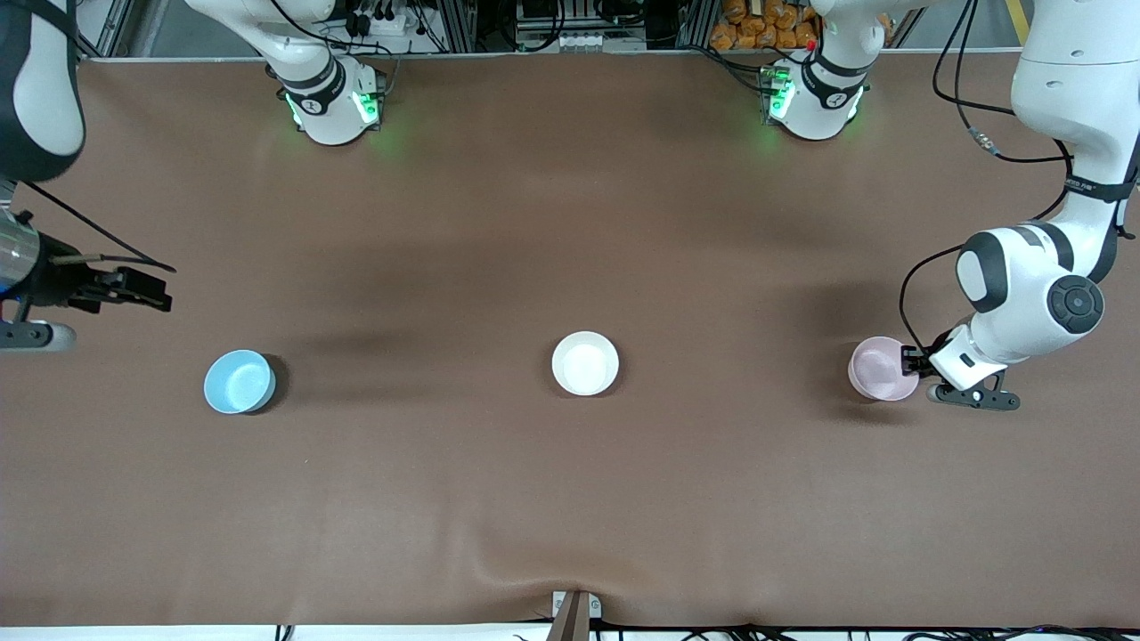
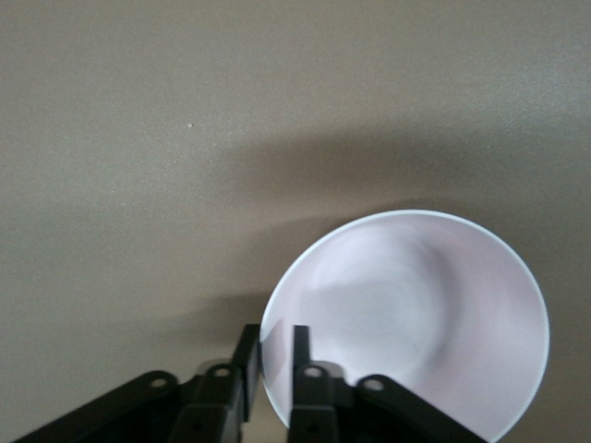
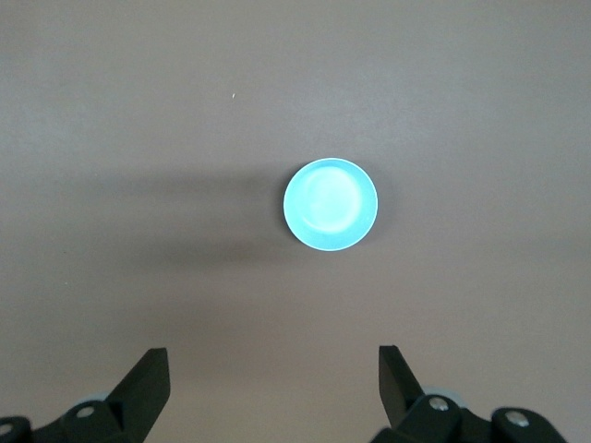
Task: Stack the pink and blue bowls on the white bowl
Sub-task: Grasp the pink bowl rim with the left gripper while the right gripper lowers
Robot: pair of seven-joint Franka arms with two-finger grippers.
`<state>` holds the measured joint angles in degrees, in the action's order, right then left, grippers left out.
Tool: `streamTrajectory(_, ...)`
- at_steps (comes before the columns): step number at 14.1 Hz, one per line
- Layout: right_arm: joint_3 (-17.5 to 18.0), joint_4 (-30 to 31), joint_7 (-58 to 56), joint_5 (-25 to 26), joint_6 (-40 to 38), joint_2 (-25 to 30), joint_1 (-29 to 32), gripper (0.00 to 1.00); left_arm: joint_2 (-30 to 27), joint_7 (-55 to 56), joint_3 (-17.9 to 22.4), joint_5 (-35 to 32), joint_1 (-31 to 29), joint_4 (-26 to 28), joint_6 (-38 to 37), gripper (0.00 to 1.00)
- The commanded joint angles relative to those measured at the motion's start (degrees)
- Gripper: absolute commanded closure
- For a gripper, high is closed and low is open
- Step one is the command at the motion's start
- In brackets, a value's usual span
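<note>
The pink bowl [image 1: 882, 369] sits on the brown table toward the left arm's end. My left gripper [image 1: 907, 361] is shut on its rim, one finger inside and one outside, as the left wrist view shows [image 2: 274, 337] with the pink bowl [image 2: 416, 314] at its lower right. The white bowl [image 1: 585, 362] stands at the table's middle. The blue bowl [image 1: 239, 381] stands toward the right arm's end and also shows in the right wrist view [image 3: 330, 205]. My right gripper [image 1: 165, 296] is open and empty in the air beside the blue bowl, jaws wide apart [image 3: 274, 360].
The three bowls stand in one row across the brown table mat [image 1: 570, 499]. The arm bases [image 1: 334, 102] stand along the table's edge farthest from the front camera. A small bracket [image 1: 574, 612] sits at the table's nearest edge.
</note>
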<state>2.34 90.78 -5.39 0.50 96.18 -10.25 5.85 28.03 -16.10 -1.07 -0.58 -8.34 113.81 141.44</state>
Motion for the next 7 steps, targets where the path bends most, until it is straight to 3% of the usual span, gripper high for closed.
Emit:
streamTrajectory(1, 0.73, -0.60, -2.52, 0.91, 0.23, -0.82, 1.09, 0.00, -0.61, -1.48, -0.07, -1.18, 0.43, 0.18, 0.94, 1.00)
streamTrajectory(3, 0.73, -0.69, -2.61, 0.91, 1.80, -2.40, 1.09, 0.00, -0.96, -1.48, -0.77, -0.83, 0.34, -0.25, 0.59, 1.00)
streamTrajectory(7, 0.64, -0.43, -7.62, 1.00, 5.68, -6.00, 2.58, 0.00, -2.11, 3.95, -5.86, 1.80, 0.69, -2.26, -1.68, 1.00)
